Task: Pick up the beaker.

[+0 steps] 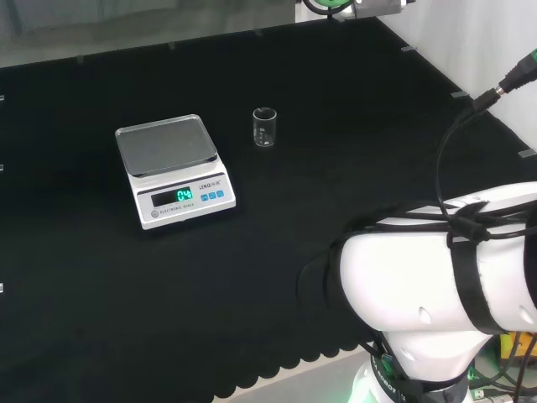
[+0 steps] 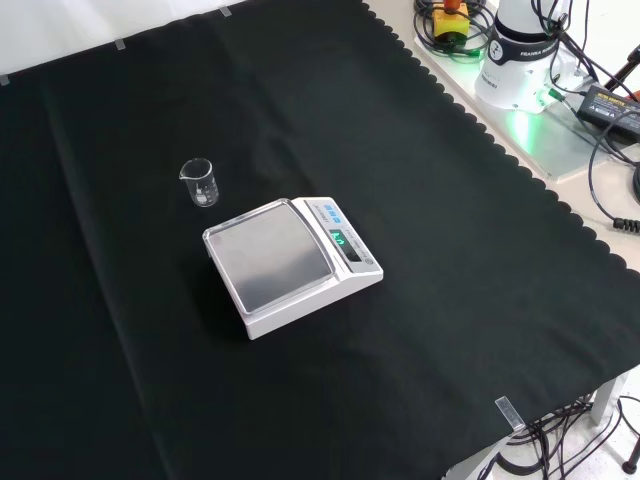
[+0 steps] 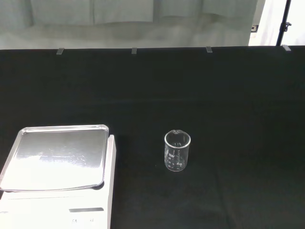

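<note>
A small clear glass beaker [image 1: 265, 128] stands upright on the black cloth, just right of the scale in the head view. In the front view the beaker [image 2: 200, 183] sits up and left of the scale, alone on bare cloth. The wrist view has the beaker [image 3: 177, 150] ahead, a short way off, and it looks empty. Nothing touches it.
A white digital scale [image 1: 174, 172] with a bare steel pan [image 2: 268, 253] and a lit display stands beside the beaker; its pan [image 3: 56, 156] also shows in the wrist view. The arm's white link [image 1: 436, 273] fills the head view's lower right. Cables lie past the cloth's scalloped edge [image 2: 480, 125].
</note>
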### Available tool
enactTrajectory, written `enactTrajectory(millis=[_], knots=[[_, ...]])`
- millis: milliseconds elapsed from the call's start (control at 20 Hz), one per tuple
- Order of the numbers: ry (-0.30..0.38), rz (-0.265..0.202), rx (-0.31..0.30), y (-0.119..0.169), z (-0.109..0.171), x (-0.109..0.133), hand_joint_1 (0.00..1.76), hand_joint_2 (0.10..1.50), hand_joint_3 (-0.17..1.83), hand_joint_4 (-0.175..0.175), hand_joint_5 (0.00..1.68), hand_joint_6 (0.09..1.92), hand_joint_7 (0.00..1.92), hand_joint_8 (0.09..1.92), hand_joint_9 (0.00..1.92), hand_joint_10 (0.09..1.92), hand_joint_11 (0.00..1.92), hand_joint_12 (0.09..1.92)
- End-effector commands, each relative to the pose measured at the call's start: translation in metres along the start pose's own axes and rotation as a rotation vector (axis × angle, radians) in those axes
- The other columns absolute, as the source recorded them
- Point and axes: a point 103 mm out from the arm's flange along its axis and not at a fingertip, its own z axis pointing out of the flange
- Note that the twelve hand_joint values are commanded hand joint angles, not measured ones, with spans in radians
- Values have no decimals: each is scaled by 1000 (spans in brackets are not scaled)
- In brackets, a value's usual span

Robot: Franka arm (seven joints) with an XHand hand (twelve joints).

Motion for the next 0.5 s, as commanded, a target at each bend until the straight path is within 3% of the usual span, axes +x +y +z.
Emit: enactTrajectory(millis=[50, 200, 500], knots=[[36, 6, -4, 2, 4, -20, 237, 872, 341, -147, 35, 87, 10, 266, 21, 427, 26, 1434], [48, -31, 7, 5, 11, -48, 184, 913, 299, -144, 5, 87, 0, 180, 2, 334, 2, 1439], [42, -74, 17, 13, 20, -78, 172, 922, 278, -145, 2, 87, 0, 181, 0, 330, 0, 1453]])
